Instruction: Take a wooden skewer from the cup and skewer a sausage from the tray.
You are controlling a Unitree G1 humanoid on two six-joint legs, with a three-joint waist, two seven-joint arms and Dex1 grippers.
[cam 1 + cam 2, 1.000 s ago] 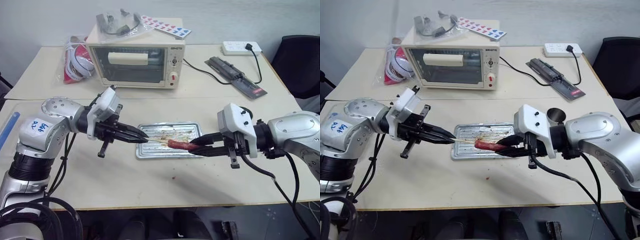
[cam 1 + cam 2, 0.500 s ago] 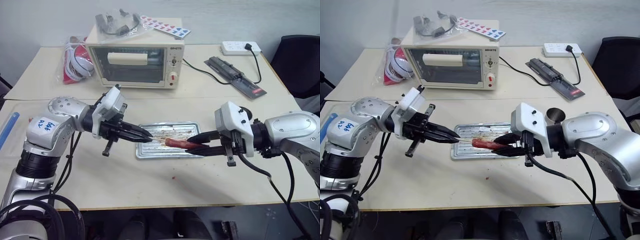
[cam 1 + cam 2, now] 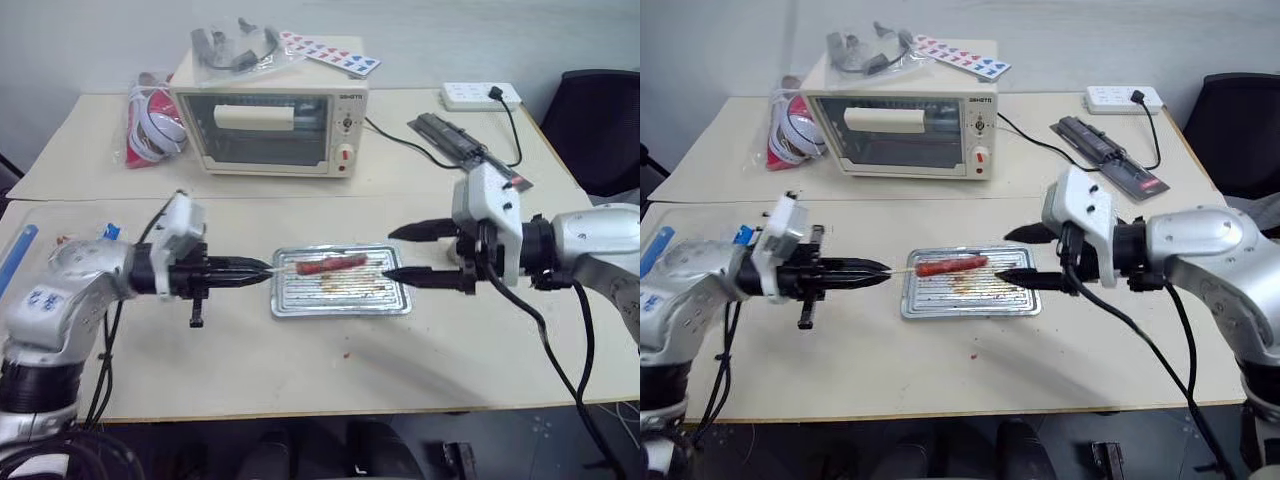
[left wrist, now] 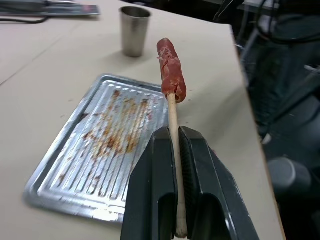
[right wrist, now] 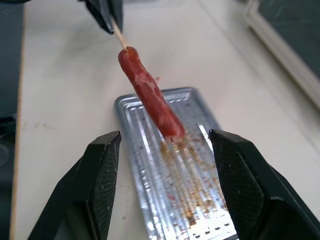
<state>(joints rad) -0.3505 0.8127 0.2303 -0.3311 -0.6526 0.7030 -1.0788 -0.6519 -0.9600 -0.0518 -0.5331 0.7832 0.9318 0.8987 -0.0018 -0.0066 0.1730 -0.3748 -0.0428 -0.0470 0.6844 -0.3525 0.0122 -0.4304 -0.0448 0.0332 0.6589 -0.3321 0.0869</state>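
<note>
Left hand (image 3: 262, 268) grips the wooden skewer (image 4: 173, 131), lifting the impaled sausage (image 3: 331, 264) above the tray (image 3: 395, 301); right hand (image 3: 391, 253) stands open beside it, freeing the sausage.

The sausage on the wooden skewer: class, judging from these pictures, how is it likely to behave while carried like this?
The sausage probably stays put: the wooden skewer runs in through one end. It looks light, since the thin stick shows no bend. It could still droop or spin, because the left pincer pinches only the stick's far end, and the right pincer stands open, clear of it.
</note>
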